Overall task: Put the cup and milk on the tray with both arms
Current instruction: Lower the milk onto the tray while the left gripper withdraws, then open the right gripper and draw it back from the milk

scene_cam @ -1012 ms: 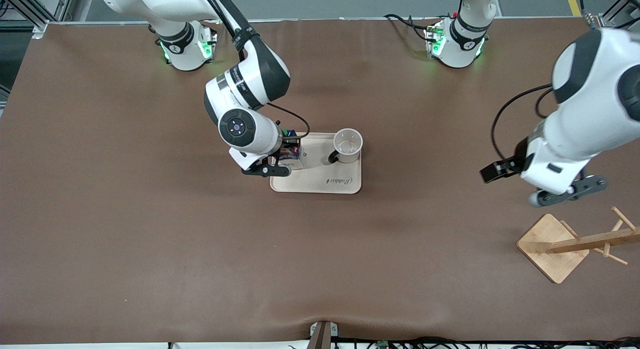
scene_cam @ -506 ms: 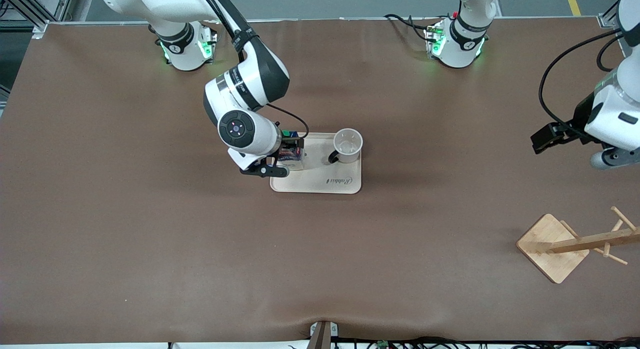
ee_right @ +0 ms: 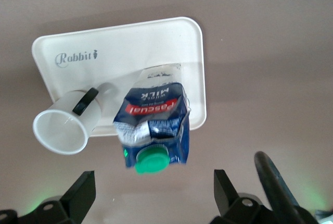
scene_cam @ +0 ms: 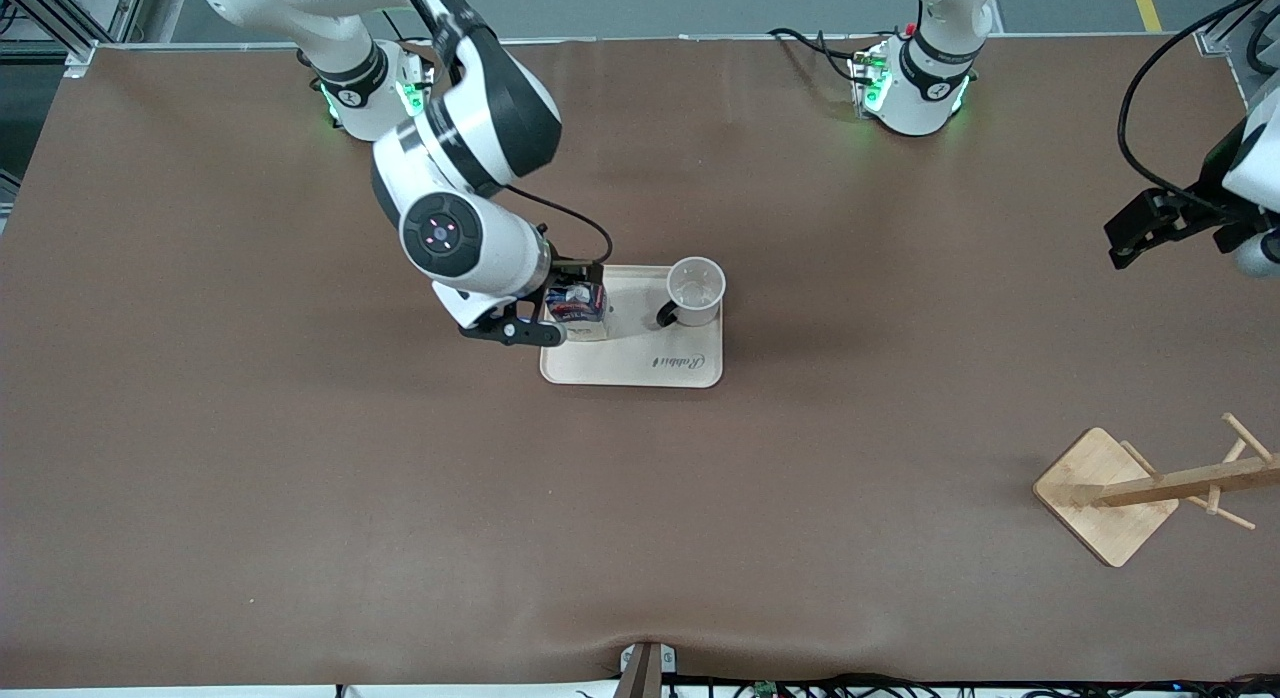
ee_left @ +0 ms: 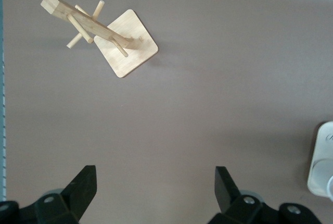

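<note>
The right end effector [ee_right: 151, 195] hangs over the milk [scene_cam: 576, 311], and its two fingers [ee_right: 78, 193] are spread wide with the carton standing free between them, so it holds nothing. The milk stands upright on the tray [scene_cam: 640, 363], at the edge toward the right arm's end of the worktop [scene_cam: 300, 498], with its green cap on top. The cup [scene_cam: 695, 291] also stands on the tray, beside the milk and apart from it, toward the left arm's end, open side up. The left end effector [ee_left: 153, 193] is over the bare worktop toward the left arm's end, well apart from the tray; its fingers are also spread wide and hold nothing. A wooden rack [scene_cam: 1130, 493] stands near that end, nearer to the front camera.
</note>
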Robot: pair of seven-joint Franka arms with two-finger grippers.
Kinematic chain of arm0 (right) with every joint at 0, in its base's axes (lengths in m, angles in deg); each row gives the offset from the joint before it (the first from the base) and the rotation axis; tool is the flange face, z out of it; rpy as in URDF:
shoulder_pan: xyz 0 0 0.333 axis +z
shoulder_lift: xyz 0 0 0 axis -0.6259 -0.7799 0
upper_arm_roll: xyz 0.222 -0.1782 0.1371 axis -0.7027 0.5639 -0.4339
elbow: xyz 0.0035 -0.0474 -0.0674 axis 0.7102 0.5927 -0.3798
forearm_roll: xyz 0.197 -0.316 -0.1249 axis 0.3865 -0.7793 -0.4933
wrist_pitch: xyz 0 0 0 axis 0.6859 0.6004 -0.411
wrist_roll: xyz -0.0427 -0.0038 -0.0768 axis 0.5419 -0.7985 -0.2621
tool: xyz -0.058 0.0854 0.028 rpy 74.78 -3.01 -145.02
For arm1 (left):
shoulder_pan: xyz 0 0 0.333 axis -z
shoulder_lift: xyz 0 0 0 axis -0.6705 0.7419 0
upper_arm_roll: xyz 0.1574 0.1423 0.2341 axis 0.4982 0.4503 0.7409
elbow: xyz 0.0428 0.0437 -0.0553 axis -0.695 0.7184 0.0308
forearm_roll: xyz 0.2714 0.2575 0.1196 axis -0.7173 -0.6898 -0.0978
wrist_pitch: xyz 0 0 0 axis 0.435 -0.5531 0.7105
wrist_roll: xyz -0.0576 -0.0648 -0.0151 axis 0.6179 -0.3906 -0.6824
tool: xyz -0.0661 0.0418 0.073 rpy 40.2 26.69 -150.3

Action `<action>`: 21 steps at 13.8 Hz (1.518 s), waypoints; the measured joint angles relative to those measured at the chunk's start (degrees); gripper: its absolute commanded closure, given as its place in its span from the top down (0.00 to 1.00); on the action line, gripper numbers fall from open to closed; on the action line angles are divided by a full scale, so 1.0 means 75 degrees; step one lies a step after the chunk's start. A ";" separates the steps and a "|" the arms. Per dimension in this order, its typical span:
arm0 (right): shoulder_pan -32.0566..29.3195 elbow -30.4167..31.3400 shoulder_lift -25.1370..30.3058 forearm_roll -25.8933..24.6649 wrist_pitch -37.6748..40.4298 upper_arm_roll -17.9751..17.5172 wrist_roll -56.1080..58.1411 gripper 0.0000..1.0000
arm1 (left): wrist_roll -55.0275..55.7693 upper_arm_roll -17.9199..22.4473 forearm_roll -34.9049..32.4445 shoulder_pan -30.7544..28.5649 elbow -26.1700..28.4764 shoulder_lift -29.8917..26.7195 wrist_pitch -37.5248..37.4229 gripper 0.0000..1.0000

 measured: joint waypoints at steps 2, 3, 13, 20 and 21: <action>-0.0275 -0.0254 0.0077 -0.0004 0.0149 0.0028 -0.0009 1.00 | -0.0257 0.0712 0.0384 0.0481 0.0085 -0.0122 -0.0194 1.00; -0.0476 -0.0349 0.0105 -0.0003 0.0272 0.0042 -0.0003 1.00 | -0.0289 0.1133 0.0613 0.0757 0.0183 -0.0200 -0.0224 1.00; -0.1374 -0.1030 0.0623 -0.0143 0.1224 0.0142 -0.0209 1.00 | -0.0361 0.2163 0.1081 0.1785 0.1418 -0.1230 -0.0124 1.00; -0.1633 -0.1065 0.1117 -0.1196 0.1148 0.0152 -0.0047 1.00 | -0.0346 0.2279 0.1222 0.1832 0.1466 -0.1302 0.0033 1.00; -0.1675 -0.1109 0.1128 -0.1269 0.1161 0.0152 0.0070 1.00 | -0.0340 0.2277 0.1223 0.1842 0.1466 -0.1302 0.0036 1.00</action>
